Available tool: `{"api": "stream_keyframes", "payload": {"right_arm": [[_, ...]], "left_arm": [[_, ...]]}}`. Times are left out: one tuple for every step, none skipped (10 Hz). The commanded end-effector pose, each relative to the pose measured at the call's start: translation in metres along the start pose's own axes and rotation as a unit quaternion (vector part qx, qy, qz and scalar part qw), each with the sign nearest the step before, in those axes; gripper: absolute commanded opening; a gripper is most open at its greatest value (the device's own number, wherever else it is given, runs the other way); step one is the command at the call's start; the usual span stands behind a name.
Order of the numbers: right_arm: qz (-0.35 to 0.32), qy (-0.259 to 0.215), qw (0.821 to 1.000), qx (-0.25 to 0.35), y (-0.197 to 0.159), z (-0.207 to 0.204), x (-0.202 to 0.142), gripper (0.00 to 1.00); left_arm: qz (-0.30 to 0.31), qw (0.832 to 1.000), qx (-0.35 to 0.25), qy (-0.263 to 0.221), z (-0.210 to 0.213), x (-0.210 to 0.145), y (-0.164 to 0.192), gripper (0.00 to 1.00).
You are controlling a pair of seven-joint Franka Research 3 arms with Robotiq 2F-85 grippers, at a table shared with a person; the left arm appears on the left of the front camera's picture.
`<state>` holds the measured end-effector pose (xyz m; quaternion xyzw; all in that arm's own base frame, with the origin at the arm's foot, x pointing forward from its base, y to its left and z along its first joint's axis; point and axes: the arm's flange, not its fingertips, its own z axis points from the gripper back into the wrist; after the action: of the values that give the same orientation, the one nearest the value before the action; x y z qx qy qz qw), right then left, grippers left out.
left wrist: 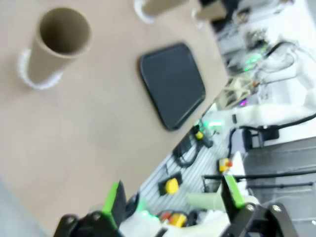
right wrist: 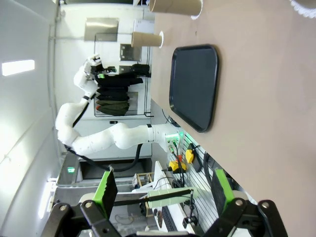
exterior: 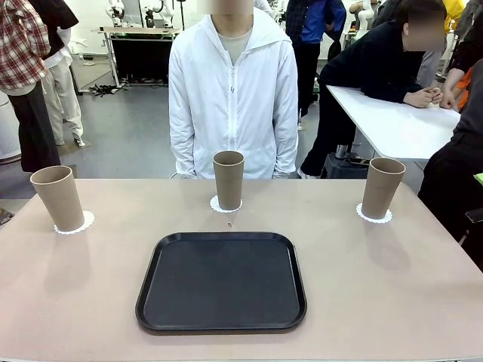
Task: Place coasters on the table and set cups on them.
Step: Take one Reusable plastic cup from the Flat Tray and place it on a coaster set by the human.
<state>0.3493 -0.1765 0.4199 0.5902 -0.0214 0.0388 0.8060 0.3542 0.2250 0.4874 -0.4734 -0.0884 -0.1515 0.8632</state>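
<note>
Black tray (exterior: 221, 283) lies near three cups (exterior: 228, 179) on coasters (exterior: 226, 205).

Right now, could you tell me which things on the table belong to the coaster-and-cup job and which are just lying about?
Part of the job:
three cups
three coasters
table

Lying about:
black tray

Beyond the bench lies a grey floor (exterior: 128, 128) under bright, even light. A smaller white table (exterior: 392, 124) stands at the right, with people leaning on it. Farther back, a workbench with a dark front panel (exterior: 143, 56) stands before a pale wall.
</note>
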Motion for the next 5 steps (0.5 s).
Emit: {"api": "stream_keyframes", "payload": {"right_arm": [[0.002,0.002,1.0,0.004,0.001,0.0,0.0,1.0],[0.002,0.002,1.0,0.004,0.001,0.0,0.0,1.0],[0.002,0.002,1.0,0.004,0.001,0.0,0.0,1.0],[0.002,0.002,1.0,0.004,0.001,0.0,0.0,1.0],[0.002,0.002,1.0,0.004,0.001,0.0,0.0,1.0]], "left_arm": [[0.017,0.999,-0.036,-0.027,0.013,-0.005,0.036,1.0],[0.031,0.998,-0.044,-0.033,0.024,-0.014,0.049,1.0],[0.04,0.997,-0.058,-0.039,0.035,-0.021,0.06,1.0],[0.047,0.995,-0.074,-0.055,0.038,-0.027,0.065,1.0],[0.051,0.993,-0.082,-0.069,0.042,-0.029,0.068,1.0]]}}
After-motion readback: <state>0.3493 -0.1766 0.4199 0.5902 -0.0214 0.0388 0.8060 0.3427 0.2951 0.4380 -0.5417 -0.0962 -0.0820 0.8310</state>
